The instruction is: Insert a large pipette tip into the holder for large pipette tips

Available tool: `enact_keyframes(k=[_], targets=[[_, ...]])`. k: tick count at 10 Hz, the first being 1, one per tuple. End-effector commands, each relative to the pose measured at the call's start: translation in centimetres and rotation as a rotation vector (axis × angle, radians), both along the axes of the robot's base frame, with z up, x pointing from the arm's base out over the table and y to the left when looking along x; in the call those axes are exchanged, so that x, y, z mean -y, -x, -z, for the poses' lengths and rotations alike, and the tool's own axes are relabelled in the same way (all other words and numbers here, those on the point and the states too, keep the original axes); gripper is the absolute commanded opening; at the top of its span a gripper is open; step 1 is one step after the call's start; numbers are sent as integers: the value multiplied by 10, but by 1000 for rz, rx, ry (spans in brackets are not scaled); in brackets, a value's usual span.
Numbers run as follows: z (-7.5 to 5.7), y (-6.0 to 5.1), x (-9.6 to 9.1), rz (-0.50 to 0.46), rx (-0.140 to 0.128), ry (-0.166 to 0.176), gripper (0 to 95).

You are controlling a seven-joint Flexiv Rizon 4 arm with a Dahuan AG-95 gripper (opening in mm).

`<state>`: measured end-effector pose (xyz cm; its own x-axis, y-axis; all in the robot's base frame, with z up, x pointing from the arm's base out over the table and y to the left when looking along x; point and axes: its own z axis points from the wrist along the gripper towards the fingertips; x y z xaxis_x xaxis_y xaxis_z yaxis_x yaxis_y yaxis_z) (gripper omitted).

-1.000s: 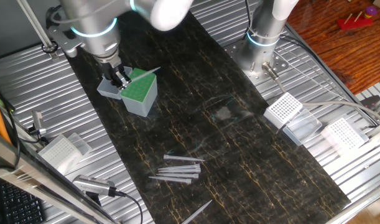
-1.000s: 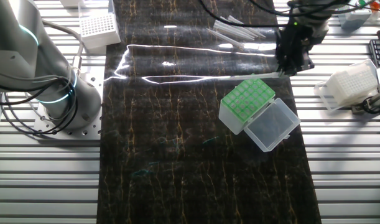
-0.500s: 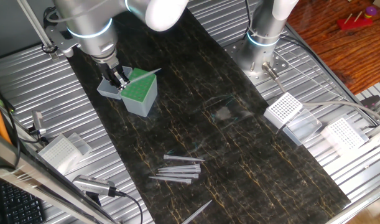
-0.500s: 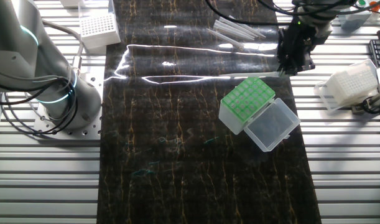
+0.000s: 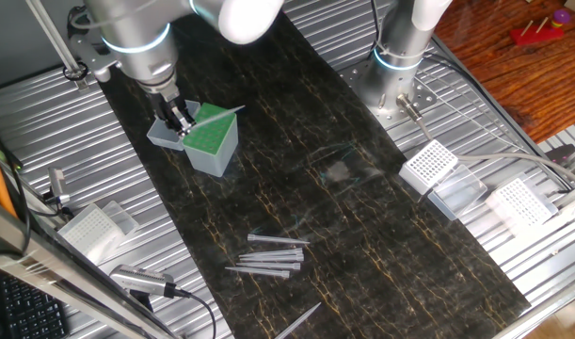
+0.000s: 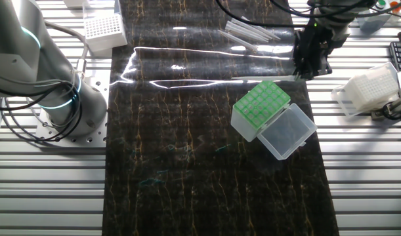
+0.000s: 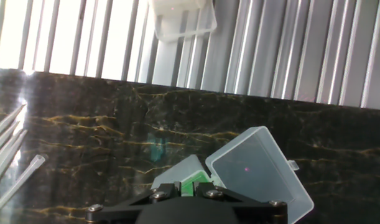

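1. The black two-finger gripper is clamped on the long, tapered, translucent grey-white large pipette tip. The tip lies almost level, sticking out sideways across the rack top. The hand view shows only the gripper's underside; the tip itself is not visible there.

2. Change over the last second: very little. The arm has stayed still; the held tip keeps the same near-flat angle. My reading: the carry is done and alignment is beginning.

3. Just below the gripper is the boxy holder with bright green perforated top and grey-blue translucent body, its hinged clear lid lying open beside it. The tip has not yet entered any hole.

4. Implication: the tip must likely be swung point-down over a green hole before lowering, or it will skid across the top.

5. Farther along the dark marbled bench: a loose cluster of spare translucent tips, well apart from the holder.

6. Beyond, on the ribbed metal: white-grid racks with clear lids.
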<state>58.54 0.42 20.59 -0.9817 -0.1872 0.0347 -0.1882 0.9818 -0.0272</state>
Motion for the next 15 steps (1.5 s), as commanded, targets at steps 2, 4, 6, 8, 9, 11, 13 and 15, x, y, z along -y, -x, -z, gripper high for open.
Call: enact_keyframes(k=[2,4,6,8,9,11,13,15], targets=[[0,0,-1,138,-57,-29,0],[0,0,-1,196,-38,-40,0],[0,0,-1,235,-27,-66,0],[0,0,-1,266,-32,-64,0],[0,0,-1,279,-21,-61,0],[0,0,-1,285,2,-65,0],[0,0,-1,272,-2,-57,0],[0,0,-1,262,-3,-52,0]])
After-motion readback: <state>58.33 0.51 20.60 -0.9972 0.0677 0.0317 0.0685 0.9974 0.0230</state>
